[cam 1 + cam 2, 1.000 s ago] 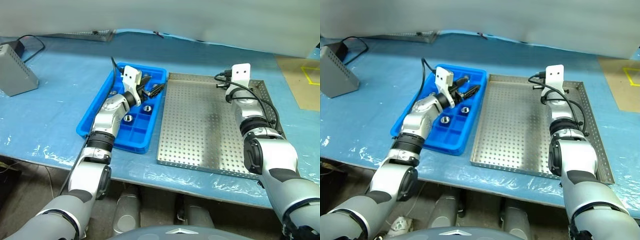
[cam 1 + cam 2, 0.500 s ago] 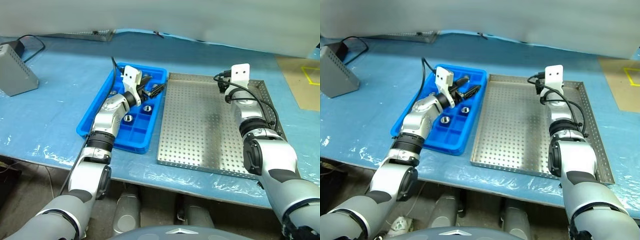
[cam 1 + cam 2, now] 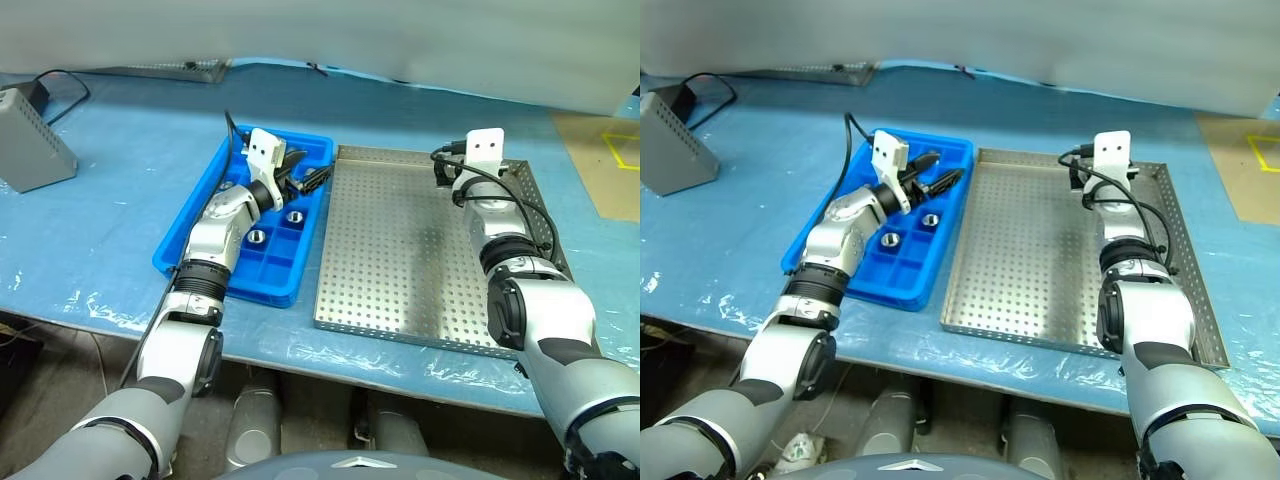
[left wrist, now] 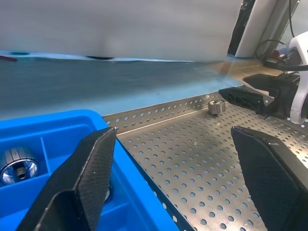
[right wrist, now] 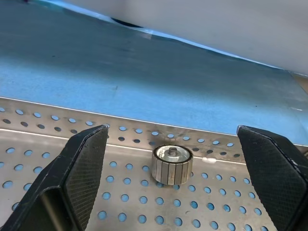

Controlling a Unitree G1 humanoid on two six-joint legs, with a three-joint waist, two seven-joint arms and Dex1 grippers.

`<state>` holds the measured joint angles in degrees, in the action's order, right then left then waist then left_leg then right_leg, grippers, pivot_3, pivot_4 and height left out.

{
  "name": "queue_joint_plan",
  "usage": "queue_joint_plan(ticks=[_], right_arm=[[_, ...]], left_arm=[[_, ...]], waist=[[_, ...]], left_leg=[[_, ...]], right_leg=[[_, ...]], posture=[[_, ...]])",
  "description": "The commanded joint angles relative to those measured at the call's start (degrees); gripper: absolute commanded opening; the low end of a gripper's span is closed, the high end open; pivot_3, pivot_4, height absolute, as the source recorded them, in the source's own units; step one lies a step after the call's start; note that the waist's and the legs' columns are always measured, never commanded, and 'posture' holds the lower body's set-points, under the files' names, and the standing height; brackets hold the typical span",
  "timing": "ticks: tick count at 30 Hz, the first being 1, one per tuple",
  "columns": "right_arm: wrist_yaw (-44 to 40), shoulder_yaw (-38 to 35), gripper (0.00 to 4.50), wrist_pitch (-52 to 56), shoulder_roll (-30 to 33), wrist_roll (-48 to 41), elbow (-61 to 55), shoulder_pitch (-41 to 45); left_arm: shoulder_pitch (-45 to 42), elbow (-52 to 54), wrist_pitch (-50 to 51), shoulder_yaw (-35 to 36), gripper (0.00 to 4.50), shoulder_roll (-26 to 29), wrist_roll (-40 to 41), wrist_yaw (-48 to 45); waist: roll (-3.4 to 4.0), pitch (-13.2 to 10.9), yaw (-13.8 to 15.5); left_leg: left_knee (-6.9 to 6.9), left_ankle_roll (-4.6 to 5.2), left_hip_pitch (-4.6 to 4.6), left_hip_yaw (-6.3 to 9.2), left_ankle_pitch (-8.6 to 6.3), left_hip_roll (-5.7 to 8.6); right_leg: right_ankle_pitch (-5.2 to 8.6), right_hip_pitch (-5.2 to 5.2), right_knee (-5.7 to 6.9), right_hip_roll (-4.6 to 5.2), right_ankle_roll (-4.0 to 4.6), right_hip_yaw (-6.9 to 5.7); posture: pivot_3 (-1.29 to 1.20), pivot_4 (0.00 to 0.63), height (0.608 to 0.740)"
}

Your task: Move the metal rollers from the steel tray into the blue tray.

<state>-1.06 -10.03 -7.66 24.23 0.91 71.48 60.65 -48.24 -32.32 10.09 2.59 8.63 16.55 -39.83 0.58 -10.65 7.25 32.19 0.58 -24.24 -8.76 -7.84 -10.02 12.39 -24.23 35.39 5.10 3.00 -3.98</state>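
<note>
- While the right gripper (image 5: 171,178) is parked over the far right corner of the steel tray (image 3: 400,260), its two black fingers (image 5: 72,178) are spread wide apart and nothing is gripped between them.
- One metal roller (image 5: 172,164) is seen standing upright on the perforated floor, just in front of the far rim, sitting in the gap between those fingers without being touched by either one.
- Same roller is picked up from the left wrist view too (image 4: 216,106), right by the far rim with the right gripper's dark fingertips just beside it.
- Left gripper (image 4: 180,183) is held over the far end of the blue tray (image 3: 200,235), close to the edge shared with the steel tray; its fingers (image 4: 89,178) are splayed open as well, with nothing held.
- About five rollers (image 3: 294,216) (image 3: 256,237) are already dropped into compartments of the blue tray, and one of them is seen in a compartment by the left finger.
- Rest of the steel tray's floor is left bare.
</note>
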Motion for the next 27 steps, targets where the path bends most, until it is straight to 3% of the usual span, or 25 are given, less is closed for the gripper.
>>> queue_joint_plan(ticks=[1,13,20,25,27], right_arm=[[0.0,-0.6,4.48,-3.0,0.7,-0.5,-2.2,-0.6],[-0.4,-0.2,4.48,-1.7,0.2,-0.6,-3.7,-1.9],[-1.9,-0.4,4.48,-0.1,0.2,-1.6,-13.0,-5.9],[-4.9,0.5,4.48,9.7,-0.8,-3.3,-34.9,-15.3],[-7.0,1.3,4.48,17.0,-0.9,-4.4,-49.4,-21.2]], left_arm=[[-1.1,1.5,0.0,0.3,4.02,0.6,0.4,-0.8],[-1.9,0.8,-0.3,0.2,4.02,0.1,0.3,-1.1],[-1.0,1.6,0.0,0.1,4.02,-0.6,0.5,-1.1],[-0.6,1.8,0.1,0.2,4.02,-0.6,0.5,-1.1],[-0.4,2.2,0.5,0.2,4.02,-0.3,0.7,-1.5]], waist=[[0.0,0.0,0.0],[0.03,0.0,-0.1],[0.02,0.0,0.0],[-0.01,-0.1,0.1],[0.0,-0.1,-0.1]], left_leg=[[-0.01,0.0,0.0,0.0,0.0,0.0],[0.0,0.01,-0.04,-0.01,0.0,0.01],[0.0,0.02,-0.06,-0.01,-0.01,0.01],[-0.03,0.05,-0.09,0.0,-0.01,0.01],[-0.04,0.15,-0.1,0.01,0.04,0.01]], right_leg=[[0.0,0.0,0.0,0.0,0.0,0.0],[0.0,-0.02,-0.02,0.0,0.0,0.0],[0.0,-0.03,-0.04,0.0,0.0,0.0],[0.0,-0.02,-0.12,-0.01,-0.01,-0.01],[-0.01,-0.02,-0.16,-0.01,-0.01,-0.01]], posture=[[0.16,0.15,0.74],[0.14,0.15,0.74],[0.14,0.15,0.74],[0.14,0.15,0.74],[0.15,0.15,0.74]])
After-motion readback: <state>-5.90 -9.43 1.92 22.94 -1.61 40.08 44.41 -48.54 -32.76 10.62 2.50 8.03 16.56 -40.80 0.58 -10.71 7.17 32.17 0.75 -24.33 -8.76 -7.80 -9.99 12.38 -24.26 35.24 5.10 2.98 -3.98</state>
